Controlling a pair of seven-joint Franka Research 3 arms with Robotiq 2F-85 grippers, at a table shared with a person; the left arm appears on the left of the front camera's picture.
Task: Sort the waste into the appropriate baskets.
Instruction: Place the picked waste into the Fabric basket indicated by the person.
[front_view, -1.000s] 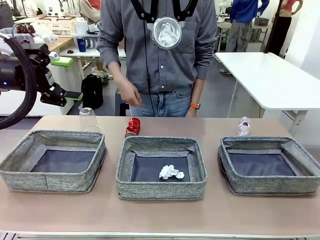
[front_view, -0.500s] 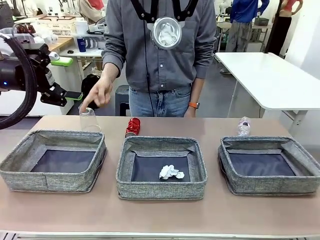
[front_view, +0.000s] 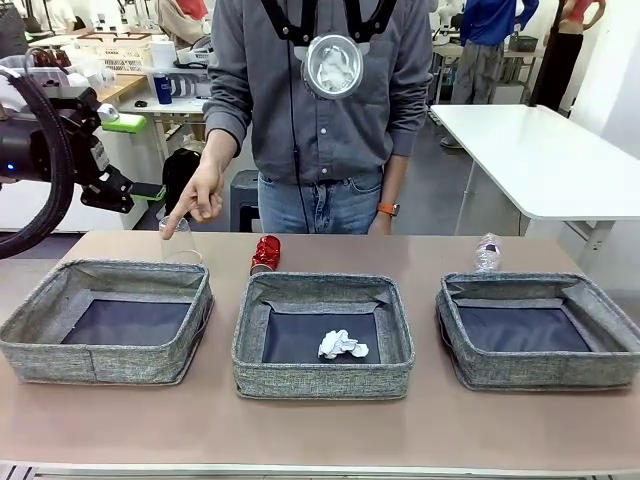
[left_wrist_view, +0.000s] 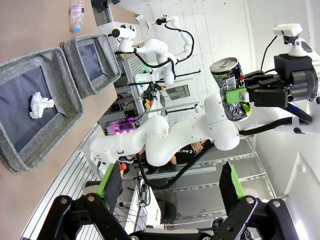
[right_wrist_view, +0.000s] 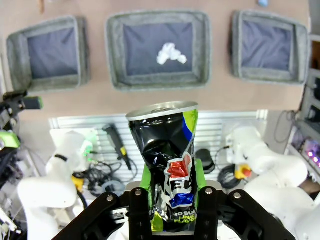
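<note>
High over the robot's own edge of the table (front_view: 320, 430), the right gripper (right_wrist_view: 172, 192) is clamped on the crushed dark can (right_wrist_view: 167, 150). Its green pads press the dented sides, and the can's rim end points away from the wrist. The left gripper (left_wrist_view: 170, 185) is raised at the left side, above table height, with its fingers spread wide and nothing between them.

Below, three grey baskets stand in a row across the near half of the table, apart from one another. The left basket (front_view: 100, 362) and the right basket (front_view: 540, 370) show bare dark bottoms. The middle basket (front_view: 320, 380) holds the crumpled paper ball (front_view: 342, 346), a little right of its centre.

Loose litter stands just beyond the baskets' far walls, which hide its lower parts. The clear plastic cup (front_view: 176, 240) is behind the left basket. The red can (front_view: 266, 252) is behind the middle basket's left corner. The clear plastic bottle (front_view: 487, 252) is behind the right basket.

A person in a grey shirt stands at the far edge. The person's hand (front_view: 200, 195) reaches down over the cup, with the index fingertip at its top. The other arm hangs down and wears an orange wristband (front_view: 389, 211). Farther back are a white table (front_view: 540, 150) on the right and cluttered shelves on the left.
</note>
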